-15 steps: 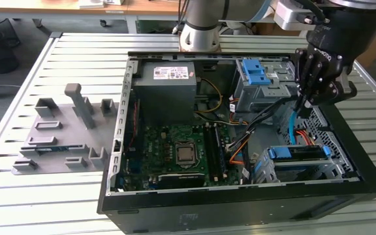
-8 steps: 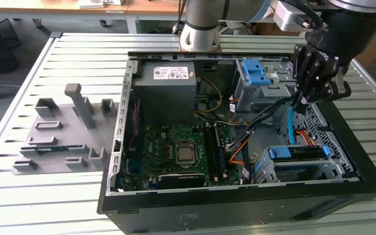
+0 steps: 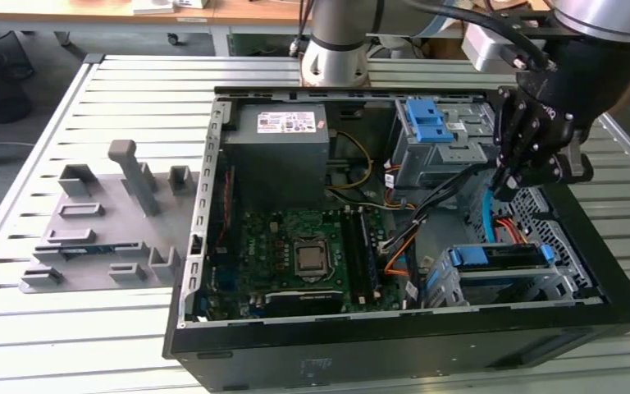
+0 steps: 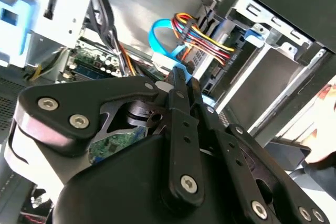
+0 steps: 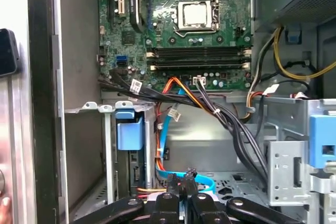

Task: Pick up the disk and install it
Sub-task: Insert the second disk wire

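Note:
The disk (image 3: pixel 498 256) lies in its blue carrier inside the lower drive cage, at the front corner of the open computer case on the exterior view's right. The first wrist view shows the carrier's blue tab (image 5: pixel 129 128) in that cage. My gripper (image 3: pixel 509 182) hangs over the case above and behind the disk, apart from it. In both wrist views its black fingers (image 4: pixel 181 85) are nearly closed, with a blue data cable between them. This blue data cable (image 5: pixel 202 182) loops just beyond the gripper (image 5: pixel 182 182).
A grey power-supply box (image 3: pixel 282 139) and a green motherboard (image 3: pixel 299 250) fill the case's other half. An upper cage carries a blue bracket (image 3: pixel 430 123). Bundled cables (image 5: pixel 173 95) cross between cages. A grey fixture tray (image 3: pixel 96 222) lies on the exterior view's left. A person's hand (image 4: pixel 321 142) is beside the case.

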Action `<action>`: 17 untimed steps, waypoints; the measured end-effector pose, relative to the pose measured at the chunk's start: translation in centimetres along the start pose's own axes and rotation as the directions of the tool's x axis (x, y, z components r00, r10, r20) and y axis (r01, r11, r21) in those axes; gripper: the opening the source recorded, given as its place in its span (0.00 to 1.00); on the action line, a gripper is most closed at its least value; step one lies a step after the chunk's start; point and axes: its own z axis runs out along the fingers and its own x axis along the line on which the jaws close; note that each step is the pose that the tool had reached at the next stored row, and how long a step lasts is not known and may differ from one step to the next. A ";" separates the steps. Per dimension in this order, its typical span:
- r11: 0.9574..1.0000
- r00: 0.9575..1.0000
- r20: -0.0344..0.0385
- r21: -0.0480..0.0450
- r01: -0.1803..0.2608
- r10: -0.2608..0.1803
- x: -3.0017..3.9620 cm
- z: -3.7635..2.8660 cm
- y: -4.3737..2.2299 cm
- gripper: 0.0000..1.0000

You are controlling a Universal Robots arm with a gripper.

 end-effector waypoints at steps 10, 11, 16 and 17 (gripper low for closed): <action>1.000 0.999 0.033 0.010 0.009 -0.010 1.29 0.98 0.11 0.16; 1.000 0.999 0.033 0.013 0.010 -0.010 1.48 1.06 0.13 0.16; 1.000 0.999 0.034 0.022 0.014 -0.015 2.42 1.56 0.20 0.16; 1.000 0.999 0.035 0.024 0.015 -0.016 2.53 1.62 0.22 0.16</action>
